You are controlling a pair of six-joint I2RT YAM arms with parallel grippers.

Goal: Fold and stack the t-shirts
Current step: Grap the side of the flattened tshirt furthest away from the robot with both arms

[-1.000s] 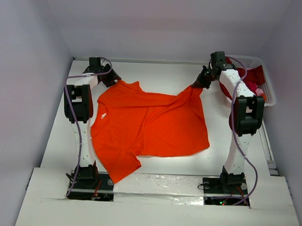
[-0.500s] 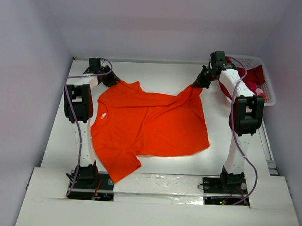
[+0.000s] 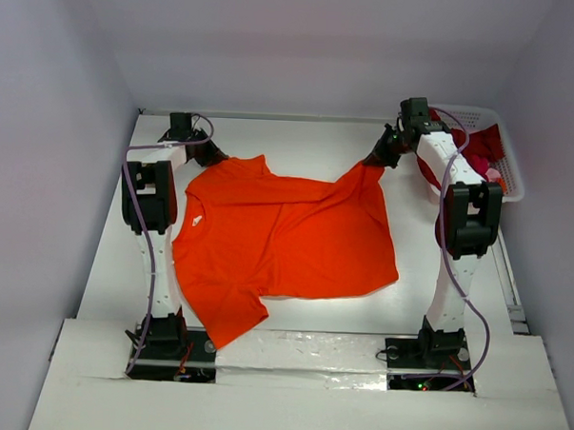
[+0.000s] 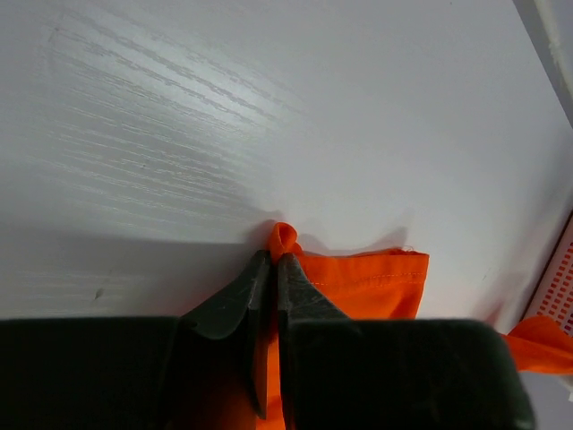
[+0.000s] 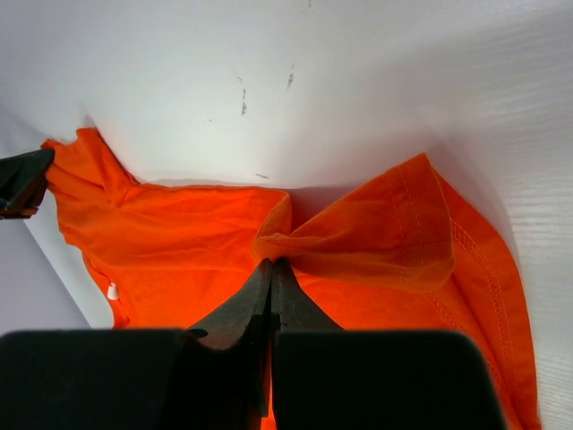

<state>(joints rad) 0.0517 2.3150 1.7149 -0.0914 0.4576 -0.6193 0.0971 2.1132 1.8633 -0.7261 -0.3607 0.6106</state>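
A bright orange-red t-shirt (image 3: 286,239) lies spread on the white table (image 3: 300,135), with one sleeve near the front left. My left gripper (image 3: 216,157) is at the shirt's far left corner. In the left wrist view it (image 4: 273,257) is shut on a pinched fold of the orange cloth (image 4: 376,282). My right gripper (image 3: 373,162) holds the far right corner lifted off the table. The right wrist view shows it (image 5: 271,264) shut on a bunched fold of the shirt (image 5: 179,242). Dark crimson t-shirts (image 3: 485,147) with bits of pink lie in the basket.
A white lattice basket (image 3: 507,158) stands at the back right, beside the right arm. White walls close in the table at the back and on both sides. A raised ledge (image 3: 300,354) runs along the near edge between the arm bases.
My left gripper has closed on the shirt's far left corner. The right gripper and the shirt have stayed where they were.
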